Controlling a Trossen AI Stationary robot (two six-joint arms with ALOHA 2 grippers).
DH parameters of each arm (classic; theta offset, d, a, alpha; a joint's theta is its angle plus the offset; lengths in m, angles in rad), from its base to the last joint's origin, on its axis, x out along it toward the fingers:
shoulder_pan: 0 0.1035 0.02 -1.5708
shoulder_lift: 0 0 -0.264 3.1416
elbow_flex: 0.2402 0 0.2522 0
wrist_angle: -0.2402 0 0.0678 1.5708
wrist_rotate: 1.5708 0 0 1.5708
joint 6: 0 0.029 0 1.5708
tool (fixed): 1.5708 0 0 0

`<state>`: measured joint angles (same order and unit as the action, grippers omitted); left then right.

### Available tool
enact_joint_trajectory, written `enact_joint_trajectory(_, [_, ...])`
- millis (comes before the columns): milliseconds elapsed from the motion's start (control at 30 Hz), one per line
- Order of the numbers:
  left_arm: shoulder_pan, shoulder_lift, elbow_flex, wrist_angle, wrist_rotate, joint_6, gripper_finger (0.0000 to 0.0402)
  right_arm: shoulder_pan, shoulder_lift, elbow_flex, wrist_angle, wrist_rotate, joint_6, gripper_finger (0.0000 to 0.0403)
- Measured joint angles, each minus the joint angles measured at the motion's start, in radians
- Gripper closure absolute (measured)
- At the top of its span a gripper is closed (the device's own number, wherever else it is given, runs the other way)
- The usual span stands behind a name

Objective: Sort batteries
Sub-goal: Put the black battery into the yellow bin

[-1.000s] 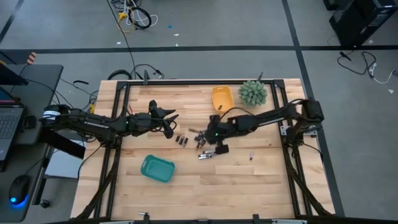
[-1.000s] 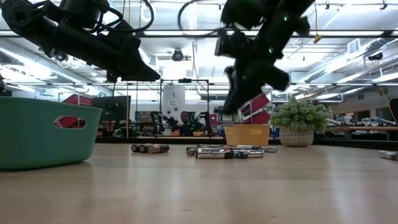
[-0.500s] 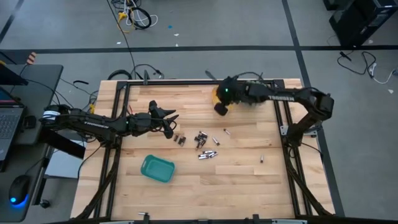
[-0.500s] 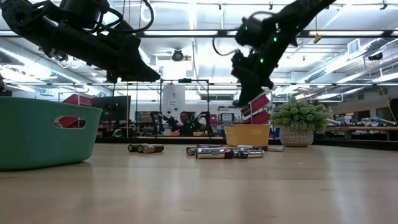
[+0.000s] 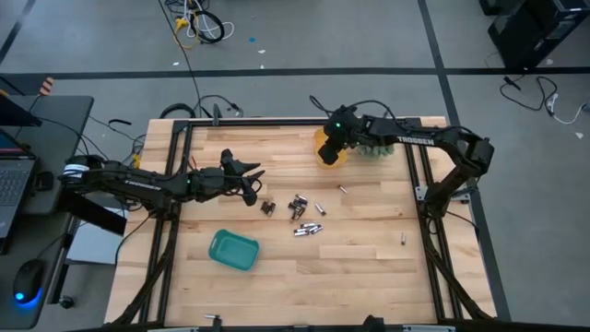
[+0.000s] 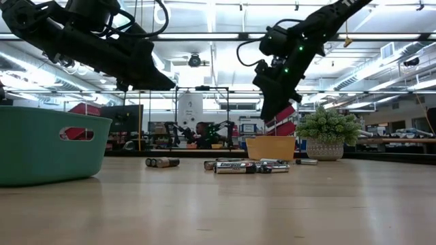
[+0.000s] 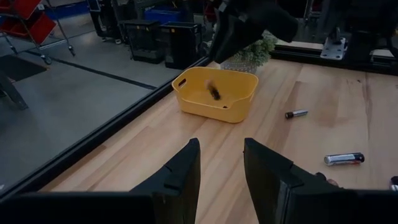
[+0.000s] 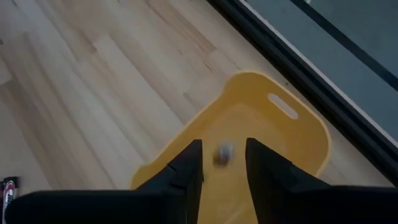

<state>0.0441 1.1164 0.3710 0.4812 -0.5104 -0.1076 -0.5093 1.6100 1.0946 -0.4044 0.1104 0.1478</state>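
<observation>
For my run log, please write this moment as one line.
right gripper: open above yellow bin | battery: dropping into bin | left gripper: open, waiting mid-table

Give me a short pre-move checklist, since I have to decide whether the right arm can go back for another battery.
1. Right gripper over the yellow tray: ok.
2. Its fingers open, nothing between them: ok.
3. Dropped battery inside the yellow tray: ok, it shows blurred, so probably not yet settled.
4. More batteries waiting mid-table: ok, plus loose ones farther out.
5. Left gripper clear of the pile: ok, it hangs open well above the nearest cells.
6. Teal tray upright and reachable: ok; contents cannot tell.
</observation>
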Motion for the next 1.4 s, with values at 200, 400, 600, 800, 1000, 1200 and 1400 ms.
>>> enact_joint_trajectory(200, [0.000,0.000,0.000,-0.012,0.041,-0.009,0.0282,0.075,-0.061,0.000,-0.051,-0.007,-0.017,0.0297])
enact_joint_trajectory(400, [0.000,0.000,0.000,-0.058,0.079,-0.015,0.0282,0.237,-0.209,0.001,-0.205,-0.003,-0.011,0.0306])
enact_joint_trajectory(600, [0.000,0.000,0.000,-0.131,0.088,-0.032,0.0282,0.425,-0.316,0.002,-0.467,-0.008,0.131,0.0313])
enact_joint_trajectory(800, [0.000,0.000,0.000,-0.166,0.145,-0.048,0.0282,0.574,-0.336,0.002,-0.654,0.002,0.322,0.0315])
enact_joint_trajectory(1000, [0.000,0.000,0.000,-0.173,0.194,-0.062,0.0282,0.646,-0.336,0.001,-0.768,0.055,0.480,0.0315])
enact_joint_trajectory(1200, [0.000,0.000,0.000,-0.173,0.196,-0.087,0.0282,0.664,-0.336,0.001,-0.796,0.169,0.507,0.0324])
enact_joint_trajectory(1400, [0.000,0.000,0.000,-0.174,0.205,-0.109,0.0282,0.638,-0.336,0.001,-0.780,0.248,0.488,0.0347])
